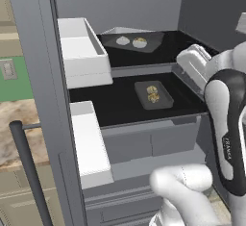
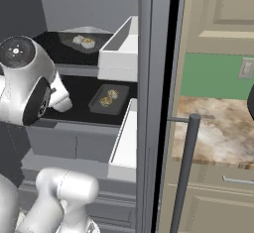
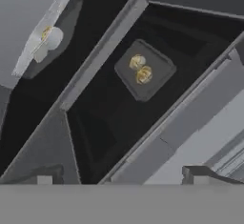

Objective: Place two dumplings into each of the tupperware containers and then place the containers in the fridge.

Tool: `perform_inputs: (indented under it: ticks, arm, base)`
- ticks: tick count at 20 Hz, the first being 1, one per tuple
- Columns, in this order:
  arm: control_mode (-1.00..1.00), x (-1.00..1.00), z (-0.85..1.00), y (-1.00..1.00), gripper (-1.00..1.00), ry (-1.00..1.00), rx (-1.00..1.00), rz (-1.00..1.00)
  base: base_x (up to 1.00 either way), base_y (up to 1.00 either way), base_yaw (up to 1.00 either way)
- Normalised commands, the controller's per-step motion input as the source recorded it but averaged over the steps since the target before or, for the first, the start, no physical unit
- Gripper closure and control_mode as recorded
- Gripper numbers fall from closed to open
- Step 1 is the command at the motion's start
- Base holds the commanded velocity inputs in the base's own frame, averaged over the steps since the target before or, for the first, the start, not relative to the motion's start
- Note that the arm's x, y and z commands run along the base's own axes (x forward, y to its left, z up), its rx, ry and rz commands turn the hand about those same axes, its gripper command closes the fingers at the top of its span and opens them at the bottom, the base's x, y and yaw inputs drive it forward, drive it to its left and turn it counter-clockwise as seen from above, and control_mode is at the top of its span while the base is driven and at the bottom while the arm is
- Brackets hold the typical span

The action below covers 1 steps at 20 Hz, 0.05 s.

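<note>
The fridge [image 1: 33, 76] stands open. A tupperware container [image 1: 135, 42] lies on its upper black shelf with two dumplings [image 1: 123, 40] in it. A second container [image 1: 153, 95] rests on the lower shelf and holds two dumplings [image 1: 153, 94] close together. In the hand view the lower container [image 3: 144, 70] sits centre with its dumplings [image 3: 141, 68], and the upper container [image 3: 45, 37] is at the top left. My gripper [image 3: 119, 178] is open and empty, held back in front of the lower shelf, apart from both containers.
White door bins [image 1: 84, 52] [image 1: 89, 143] hang on the open door at left, whose dark bar handle [image 1: 29, 172] stands beside them. Grey drawers [image 1: 149, 143] sit under the lower shelf. A marbled counter [image 2: 213, 133] lies right of the fridge.
</note>
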Motion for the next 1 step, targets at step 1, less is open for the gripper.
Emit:
perform_inputs:
  ticks: [1]
  arm:
    - [-1.00, -1.00, -0.41, 0.00, -1.00, 0.12, -0.18, 0.06]
  base:
    - [0.00, 0.00, 0.00]
